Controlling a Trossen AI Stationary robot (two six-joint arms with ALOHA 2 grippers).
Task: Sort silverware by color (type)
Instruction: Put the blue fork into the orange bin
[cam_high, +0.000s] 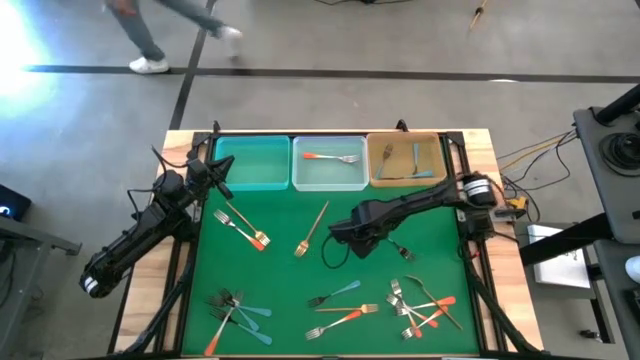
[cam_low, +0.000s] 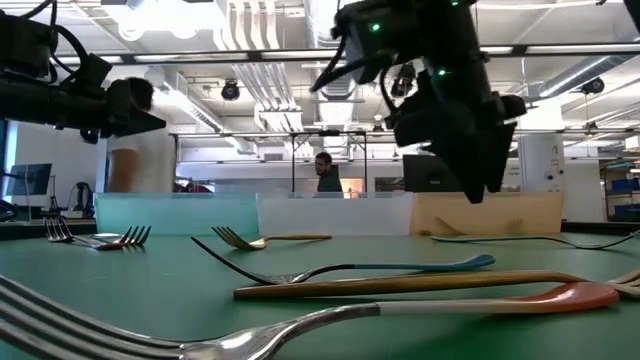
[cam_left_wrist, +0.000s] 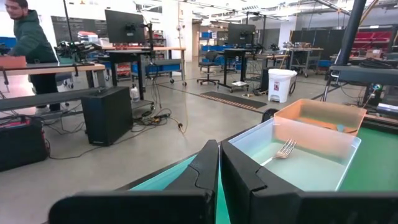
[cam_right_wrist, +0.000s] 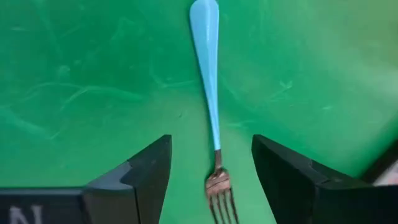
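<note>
While the right gripper (cam_right_wrist: 211, 180) hangs over the green mat (cam_high: 290, 285) with its fingers spread wide, a blue-handled fork (cam_right_wrist: 211, 112) lies flat between them, held by nothing. The step in hand appears to be picking this fork up. A good grasp would take the slim neck just above the tines, with the fingers straddling it squarely, since a thin flat handle can slip or pivot. The likely destination is the tan bin (cam_high: 252, 163); the clear bin (cam_high: 330, 165) holds an orange-handled fork (cam_high: 332, 157). Other forks lie scattered across the mat. The left gripper (cam_left_wrist: 219, 180) waits over the teal bin's edge, fingers pressed together.
</note>
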